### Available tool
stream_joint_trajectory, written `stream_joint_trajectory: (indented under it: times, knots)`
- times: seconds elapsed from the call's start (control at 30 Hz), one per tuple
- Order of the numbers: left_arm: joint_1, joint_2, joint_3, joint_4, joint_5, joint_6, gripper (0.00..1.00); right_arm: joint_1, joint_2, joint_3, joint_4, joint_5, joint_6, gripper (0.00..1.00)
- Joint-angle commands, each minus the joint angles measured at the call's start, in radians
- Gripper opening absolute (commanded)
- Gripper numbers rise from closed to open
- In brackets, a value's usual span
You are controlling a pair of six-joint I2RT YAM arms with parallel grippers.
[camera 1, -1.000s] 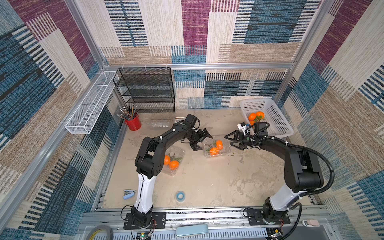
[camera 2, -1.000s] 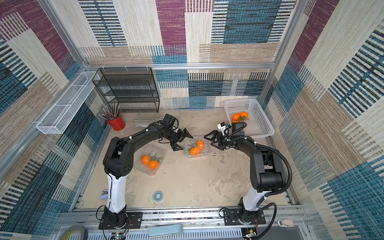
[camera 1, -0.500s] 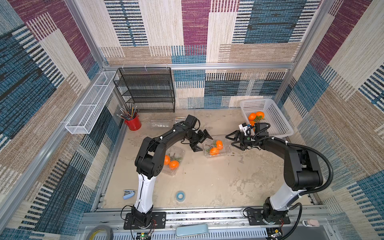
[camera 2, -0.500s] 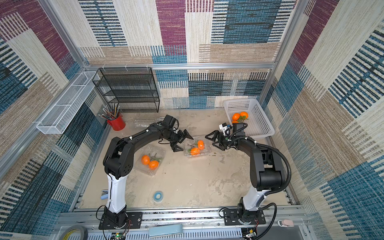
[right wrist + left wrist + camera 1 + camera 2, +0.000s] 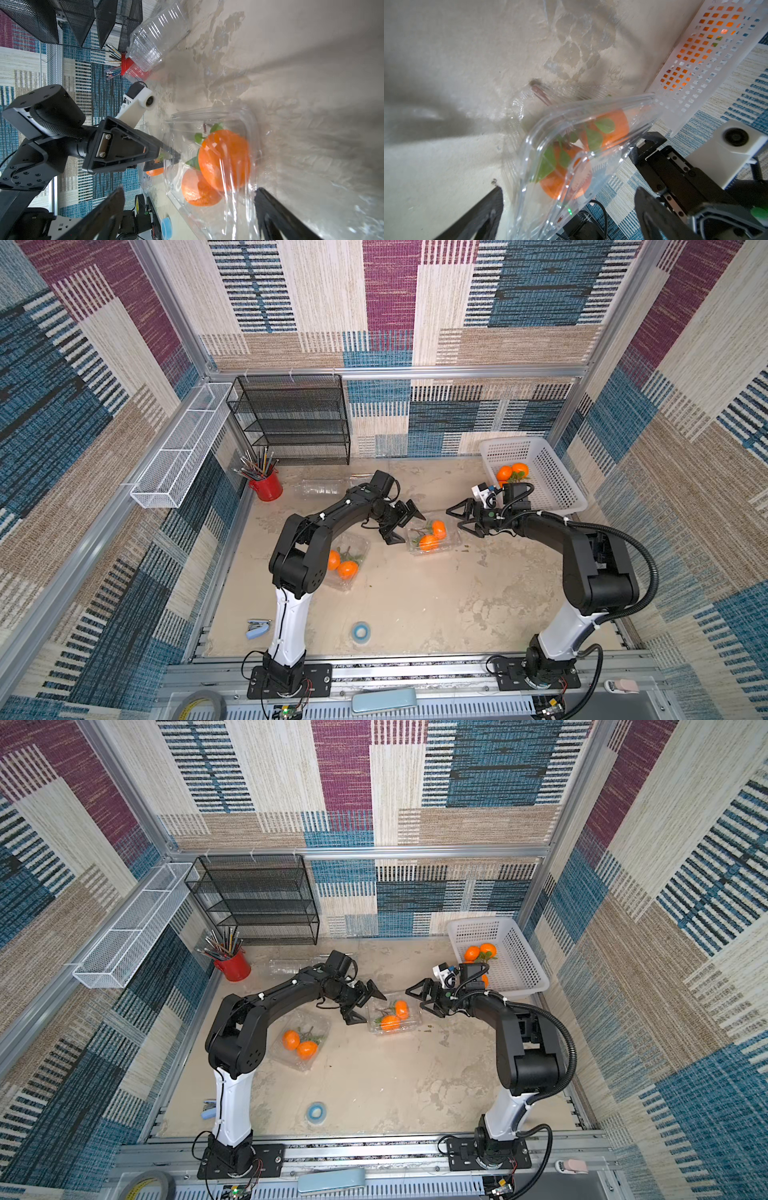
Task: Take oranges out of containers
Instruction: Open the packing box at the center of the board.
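- The left arm is folded sharply at the elbow, with its forearm stretched low over the surface (image 5: 415, 605) toward the middle.
- The left gripper (image 5: 412, 529) has its fingers (image 5: 483, 216) spread wide and holds nothing. They straddle the near end of a clear clamshell container (image 5: 454, 540). In the right wrist view one fingertip reaches its rim; whether it touches, I cannot tell.
- The right arm reaches in low from the opposite side, with its wrist in front of the white perforated basket (image 5: 552, 472).
- The right gripper (image 5: 453, 519) also has its fingers (image 5: 276, 216) wide apart and empty, just beside the same container's other end.
- Two leafy oranges (image 5: 429, 542) lie inside that container, between the grippers.
- Another container (image 5: 357, 547), beside the left elbow, holds two oranges (image 5: 347, 569).
- More oranges (image 5: 511, 470) sit in the basket.
- An empty clamshell (image 5: 322, 489) lies near the red pencil cup (image 5: 266, 489).
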Motion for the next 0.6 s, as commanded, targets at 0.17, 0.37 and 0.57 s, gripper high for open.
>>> stream_joint_trajectory:
  times: [0.17,0.37,0.57]
  knots:
    - [0.001,-0.003,-0.007,0.023,0.015,0.011,0.99,0.024,-0.013,0.003,0.045,-0.036,0.020,0.98]
    - [0.001,0.001,-0.032,0.082,0.032,-0.034,0.99,0.036,-0.043,-0.042,0.109,-0.078,0.069,0.98]
    - [0.002,0.014,-0.013,0.086,0.034,-0.041,0.99,0.047,-0.073,-0.087,0.142,-0.109,0.098,0.98]
